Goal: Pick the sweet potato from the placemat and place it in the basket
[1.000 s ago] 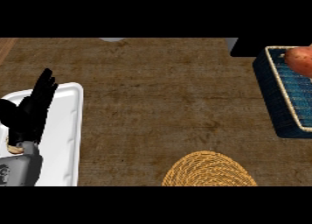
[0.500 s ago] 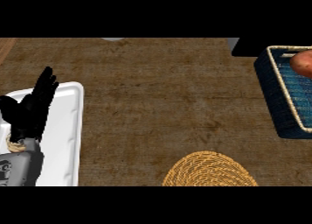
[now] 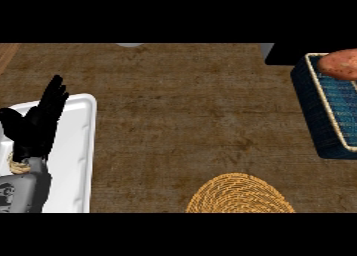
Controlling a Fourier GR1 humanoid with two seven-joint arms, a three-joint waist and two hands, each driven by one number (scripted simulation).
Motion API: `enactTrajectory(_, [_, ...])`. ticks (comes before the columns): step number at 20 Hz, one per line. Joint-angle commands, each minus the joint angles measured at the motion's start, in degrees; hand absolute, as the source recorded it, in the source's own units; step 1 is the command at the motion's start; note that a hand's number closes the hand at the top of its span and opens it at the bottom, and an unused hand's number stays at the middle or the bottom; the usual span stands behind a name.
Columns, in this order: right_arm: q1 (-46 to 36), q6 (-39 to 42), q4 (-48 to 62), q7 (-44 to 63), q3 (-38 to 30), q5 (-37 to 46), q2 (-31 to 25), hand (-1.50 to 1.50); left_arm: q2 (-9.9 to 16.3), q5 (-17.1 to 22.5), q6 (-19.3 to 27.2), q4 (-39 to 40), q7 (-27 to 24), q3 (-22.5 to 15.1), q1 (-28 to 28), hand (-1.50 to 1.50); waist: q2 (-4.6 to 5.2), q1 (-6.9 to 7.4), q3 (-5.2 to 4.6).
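one sweet potato point(image 3: 345, 65), one basket point(image 3: 336, 117), one placemat point(image 3: 240, 194)

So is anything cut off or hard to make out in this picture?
In the head view the sweet potato and the basket run off the right edge; the placemat is cropped at the bottom; the left robot hand shows as a dark shape over a white tray.
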Motion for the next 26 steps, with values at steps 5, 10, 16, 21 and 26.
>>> enactTrajectory(5, [-6.08, 4.38, 9.15, 1.03, 2.8, 7.94, 0.26, 1.5, 0.06, -0.05, 0.48, 4.2, -2.06, 1.4, -1.97, 0.0, -0.07, -0.53, -0.05])
enactTrajectory(10, [-7.25, 6.23, 14.27, -1.87, 4.4, 12.14, 1.49, 1.5, -0.85, -0.31, 0.64, 1.45, 0.44, 0.09, -0.78, 0.0, -0.14, -0.45, -0.03])
enactTrajectory(16, [-10.93, 1.71, 23.64, -6.68, 2.63, 16.5, 4.05, 1.5, 0.63, 1.56, -2.34, 5.54, -4.45, 2.2, 0.11, 0.0, 0.03, -0.16, -0.03])
enactTrajectory(21, [-13.44, 0.05, 28.57, -8.89, 1.16, 19.16, 4.96, 1.5, -1.64, -1.57, 1.48, 1.73, -2.19, -0.08, 0.77, 0.0, -0.08, -0.23, -0.02])
enactTrajectory(26, [-15.08, -1.59, 32.86, -9.9, 0.41, 22.33, 4.45, 1.5, -1.35, -0.93, 0.57, 3.4, -4.46, 0.56, 0.3, 0.0, -0.03, -0.28, -0.02])
